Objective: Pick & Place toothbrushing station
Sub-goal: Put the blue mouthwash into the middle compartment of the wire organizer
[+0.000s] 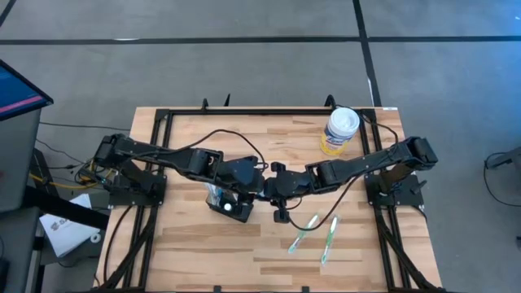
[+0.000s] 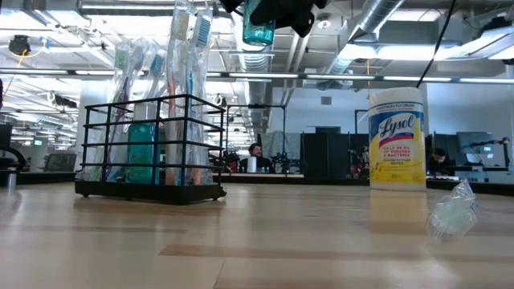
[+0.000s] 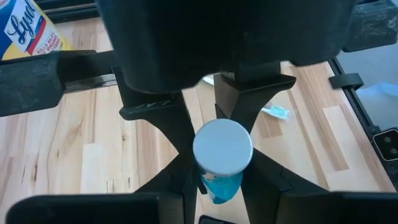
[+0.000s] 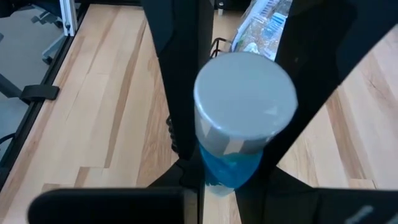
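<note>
A pale butcher-block wooden table [image 1: 187,244] fills the centre of the overhead frame, ringed by a black metal frame. Two dark jointed arms reach in from the left and right edges and meet near the middle. Between them is a small bottle of blue liquid [image 4: 233,158] with a round, smooth white cap. The right gripper [image 4: 239,124] clamps it, its dark fingers pressed against both sides. The left gripper [image 3: 217,152] also brackets the same bottle, fingers narrowed around it; whether they press it I cannot tell. In the low frame the bottle hangs high at top centre. The toothbrushing station [image 2: 151,148], a black wire-sided box packed with clear-wrapped toothbrushes, stands at left on the table. At right stands a yellow cylindrical wipes canister [image 2: 397,138] with a white lid. Two green-handled toothbrushes [image 1: 316,230] lie loose at lower centre-right overhead.
</note>
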